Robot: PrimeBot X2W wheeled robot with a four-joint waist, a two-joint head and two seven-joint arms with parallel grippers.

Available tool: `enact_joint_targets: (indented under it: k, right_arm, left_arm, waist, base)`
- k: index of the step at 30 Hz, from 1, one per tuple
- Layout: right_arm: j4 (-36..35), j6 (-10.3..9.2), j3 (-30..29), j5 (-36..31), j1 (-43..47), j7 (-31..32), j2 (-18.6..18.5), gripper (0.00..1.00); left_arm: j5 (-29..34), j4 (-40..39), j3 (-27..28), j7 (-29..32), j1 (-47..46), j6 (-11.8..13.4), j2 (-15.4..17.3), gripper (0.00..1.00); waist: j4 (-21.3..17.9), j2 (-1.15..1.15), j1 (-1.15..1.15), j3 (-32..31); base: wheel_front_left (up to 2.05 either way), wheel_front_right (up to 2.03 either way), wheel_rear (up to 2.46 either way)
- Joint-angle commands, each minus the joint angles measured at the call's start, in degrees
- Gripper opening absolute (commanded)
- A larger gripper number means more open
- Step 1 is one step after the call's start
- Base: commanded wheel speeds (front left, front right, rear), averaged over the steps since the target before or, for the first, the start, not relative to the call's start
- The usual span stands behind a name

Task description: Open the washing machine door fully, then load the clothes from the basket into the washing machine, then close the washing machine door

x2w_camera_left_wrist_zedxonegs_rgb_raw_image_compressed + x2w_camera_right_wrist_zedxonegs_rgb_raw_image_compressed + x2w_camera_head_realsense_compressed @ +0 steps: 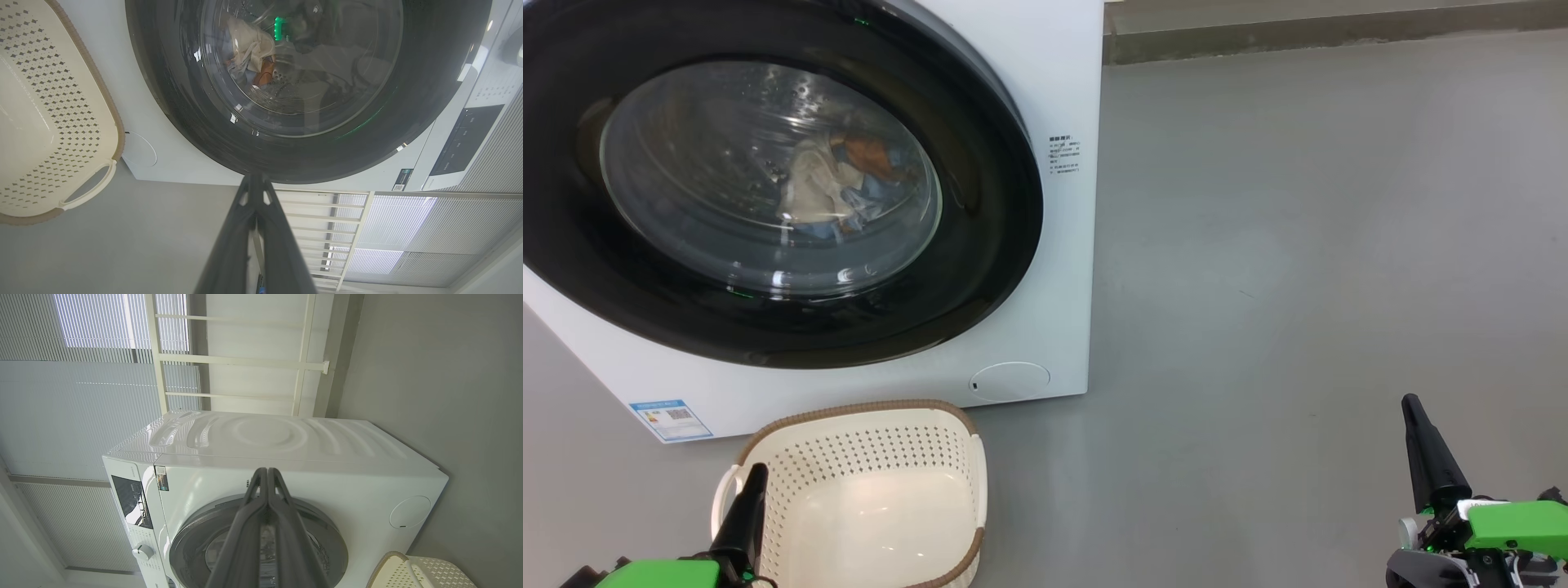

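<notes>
The washing machine door [992, 269] is ringed in glossy black plastic, reflections all over it, with a smooth clear glass bowl set in the middle. The washing machine [1054, 73] body is finished in smooth white with a slight shine. The clothes [821, 188] are clearly soft cloth. The basket [874, 445] is moulded in cream plastic with a faint sheen and a brown woven-look rim. The floor [1298, 245] is laid in matt grey, and the fingers [249, 539] are done in dark matt plastic.
</notes>
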Motion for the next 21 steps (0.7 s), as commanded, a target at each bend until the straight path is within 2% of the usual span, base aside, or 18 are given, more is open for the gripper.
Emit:
enact_joint_targets:
  k: [1, 21]
  right_arm:
    - [-1.8, 0.07, 1.0, 0.6, -1.4, 0.5, -0.2, 0.00]
    - [-1.8, 0.07, 1.0, 0.6, -1.4, 0.5, -0.2, 0.00]
  left_arm:
    - [-0.2, -1.8, 2.0, 0.3, -2.7, -0.2, 0.7, 0.00]
    - [-0.1, -1.8, 2.0, 0.3, -2.7, -0.2, 0.7, 0.00]
  waist:
    - [0.0, 0.00, 0.00, 0.0]
    - [0.0, 0.00, 0.00, 0.0]
  base:
    - [0.00, 0.00, 0.00]
    - [0.00, 0.00, 0.00]
